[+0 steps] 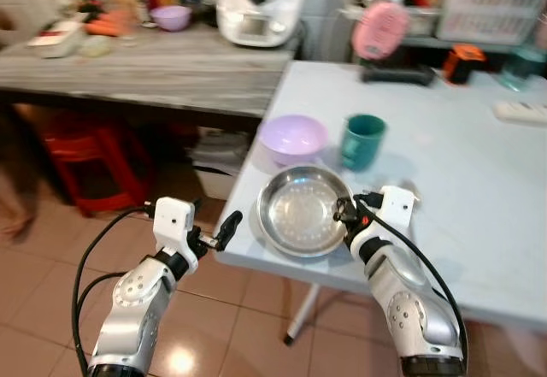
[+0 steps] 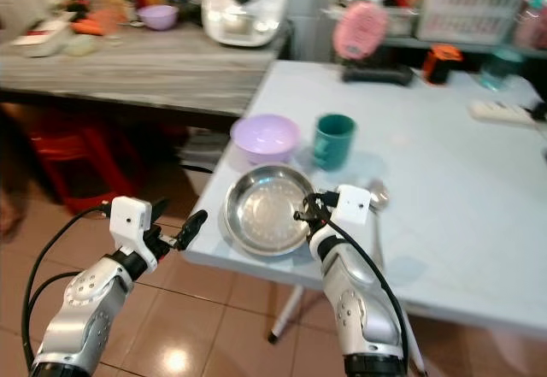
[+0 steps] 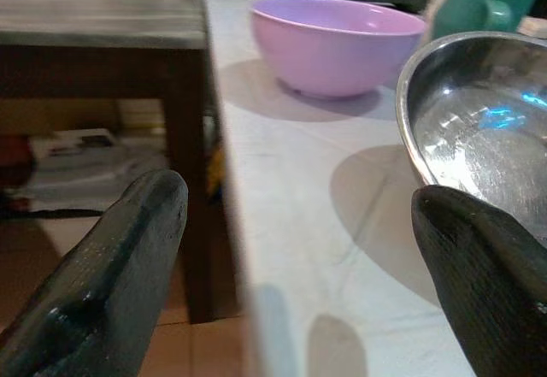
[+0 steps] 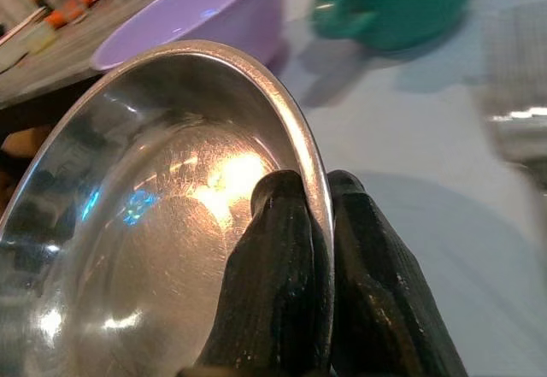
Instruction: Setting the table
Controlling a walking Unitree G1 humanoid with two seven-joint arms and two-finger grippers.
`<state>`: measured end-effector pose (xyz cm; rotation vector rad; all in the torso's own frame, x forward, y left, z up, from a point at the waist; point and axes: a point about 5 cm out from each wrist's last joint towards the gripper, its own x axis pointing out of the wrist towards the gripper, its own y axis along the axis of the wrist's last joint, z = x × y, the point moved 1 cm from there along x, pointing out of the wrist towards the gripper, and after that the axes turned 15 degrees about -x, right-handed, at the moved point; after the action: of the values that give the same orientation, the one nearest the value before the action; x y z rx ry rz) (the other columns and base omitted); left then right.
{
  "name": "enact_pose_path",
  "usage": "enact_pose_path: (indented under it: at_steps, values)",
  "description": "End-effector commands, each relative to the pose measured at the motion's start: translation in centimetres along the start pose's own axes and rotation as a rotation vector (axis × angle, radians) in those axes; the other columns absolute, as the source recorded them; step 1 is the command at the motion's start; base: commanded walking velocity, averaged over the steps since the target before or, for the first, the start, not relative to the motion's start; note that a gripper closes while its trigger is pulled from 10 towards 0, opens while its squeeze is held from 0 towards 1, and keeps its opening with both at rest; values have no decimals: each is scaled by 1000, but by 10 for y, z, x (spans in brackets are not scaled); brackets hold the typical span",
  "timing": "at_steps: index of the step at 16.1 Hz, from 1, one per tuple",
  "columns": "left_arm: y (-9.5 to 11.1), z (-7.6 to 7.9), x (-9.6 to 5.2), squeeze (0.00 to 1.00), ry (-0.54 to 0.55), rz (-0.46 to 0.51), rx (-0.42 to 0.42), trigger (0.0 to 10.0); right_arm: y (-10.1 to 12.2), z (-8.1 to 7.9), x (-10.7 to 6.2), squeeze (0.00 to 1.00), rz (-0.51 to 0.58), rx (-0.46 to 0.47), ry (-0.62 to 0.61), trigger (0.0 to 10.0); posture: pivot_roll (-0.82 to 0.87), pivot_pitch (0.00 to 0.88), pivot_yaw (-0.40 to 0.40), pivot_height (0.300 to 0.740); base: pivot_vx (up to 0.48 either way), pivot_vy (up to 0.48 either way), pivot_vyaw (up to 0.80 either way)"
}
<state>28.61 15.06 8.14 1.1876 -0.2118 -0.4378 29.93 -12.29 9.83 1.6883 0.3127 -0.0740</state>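
The right gripper (image 4: 312, 223) is pinching the rim of the steel bowl (image 1: 301, 211), which sits near the table (image 1: 479, 180) edge. The left gripper (image 1: 224, 227) waits open beside the table. A purple bowl (image 1: 293, 136) and green mug (image 1: 363, 140) are already out, so more setting is probably left.

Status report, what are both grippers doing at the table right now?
Right gripper pinching steel bowl rim. Left gripper open, off table edge. Purple bowl, teal cup just behind.
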Motion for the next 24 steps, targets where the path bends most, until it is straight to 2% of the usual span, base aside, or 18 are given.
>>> enact_pose_path:
  at_steps: [1, 9, 24]
  values:
    - [3, -3, 1, 0, 12, 2, -6, 10000, -14, 3, -3, 0, -61, -16, -23, 10000, 23, 0, 36, 740, 0, 0, -781]
    - [0, -4, 4, 0, 18, 0, -15, 10000, -12, 5, -4, 0, -50, -28, -44, 10000, 20, 0, 37, 740, 0, 302, -616]
    - [2, -11, 7, 0, 55, 16, -7, 10000, -10, 5, -2, 0, -26, -50, -42, 10000, 21, 0, 31, 740, 0, 362, 0]
